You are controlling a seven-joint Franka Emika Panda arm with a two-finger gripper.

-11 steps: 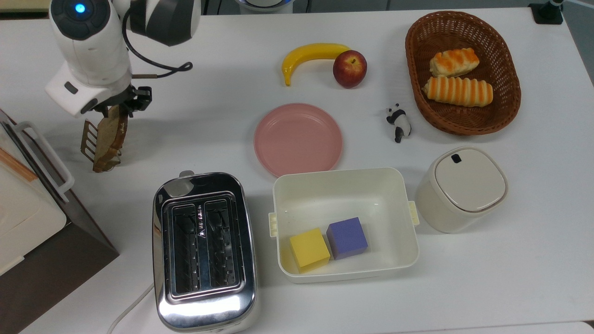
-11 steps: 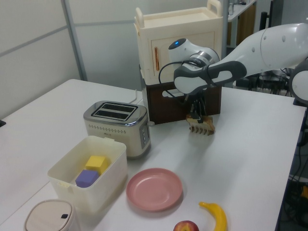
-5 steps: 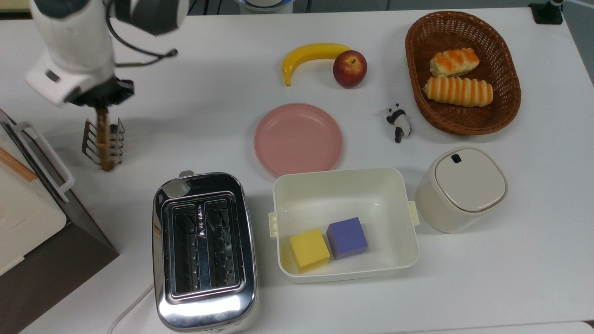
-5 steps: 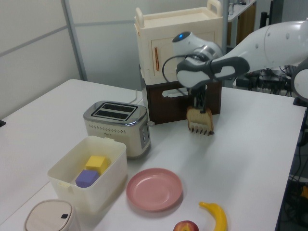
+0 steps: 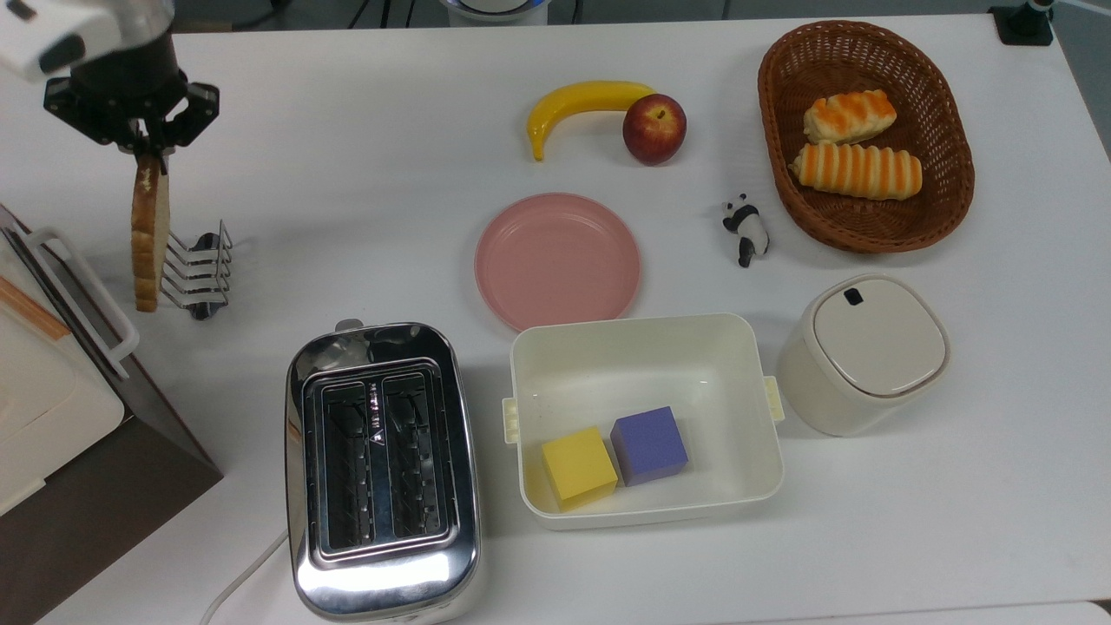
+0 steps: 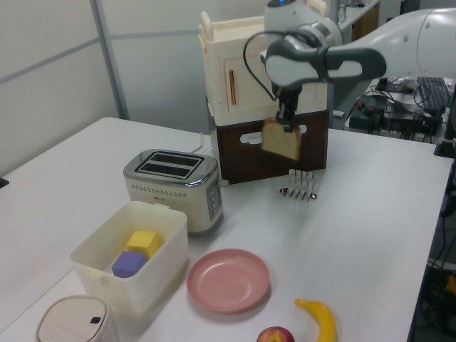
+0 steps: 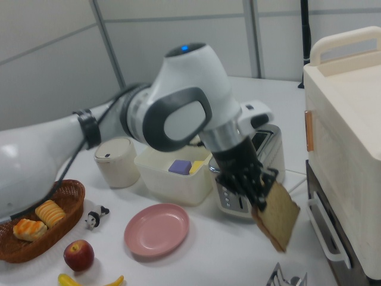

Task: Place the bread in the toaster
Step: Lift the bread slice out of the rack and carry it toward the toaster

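My gripper (image 5: 147, 149) (image 6: 288, 122) (image 7: 260, 196) is shut on the top edge of the bread (image 5: 145, 234) (image 6: 281, 139) (image 7: 277, 216), a tan slice with a dark crust that hangs upright in the air. It hangs above and just left of a small wire toast rack (image 5: 196, 267) (image 6: 300, 184) (image 7: 286, 275) in the top view. The chrome two-slot toaster (image 5: 380, 469) (image 6: 173, 187) (image 7: 260, 158) stands on the table with both dark slots empty, at the top view's lower left, well apart from the slice.
A cream cabinet on a brown base (image 5: 52, 408) (image 6: 267, 71) (image 7: 348, 143) stands close beside the bread. Also on the table: a pink plate (image 5: 557, 259), a white tub (image 5: 647, 499) with a yellow and a purple cube, a lidded canister (image 5: 864, 351), a banana (image 5: 581, 102), an apple (image 5: 654, 128), a panda figure (image 5: 746, 228), and a basket (image 5: 942, 208) of rolls.
The gripper rose and shifted toward the top view's upper left, lifting the bread out of the wire rack. The rack now stands empty on the table.
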